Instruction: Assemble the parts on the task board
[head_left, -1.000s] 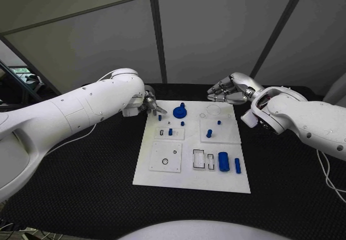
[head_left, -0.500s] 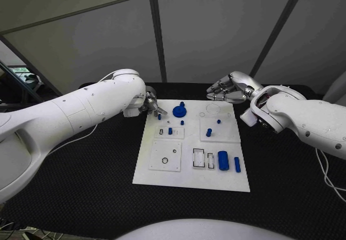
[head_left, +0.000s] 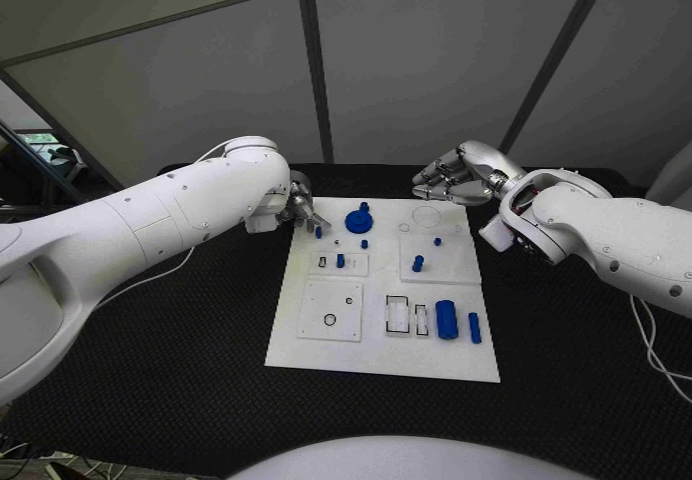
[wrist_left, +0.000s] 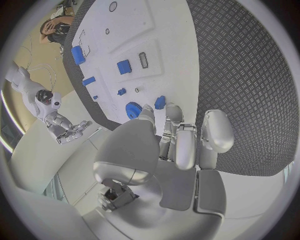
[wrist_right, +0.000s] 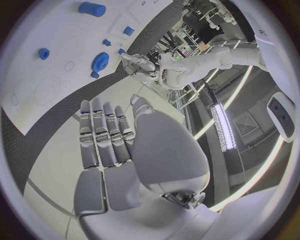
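The white task board lies mid-table with several blue parts on it. A blue gear stands near its far edge, and a thick cylinder and a slim bar lie on the near right. My left hand hovers at the board's far left corner, beside the gear. Its thumb and a finger are part open just above a small blue part. Above the far right corner my right hand is raised with straight fingers and holds nothing.
Small blue pegs stand in raised white blocks on the board. Black ribbed table surrounds the board on all sides. A grey partition wall stands behind the table.
My right hand has stayed still above the far right corner. The left hand and the parts have stayed put.
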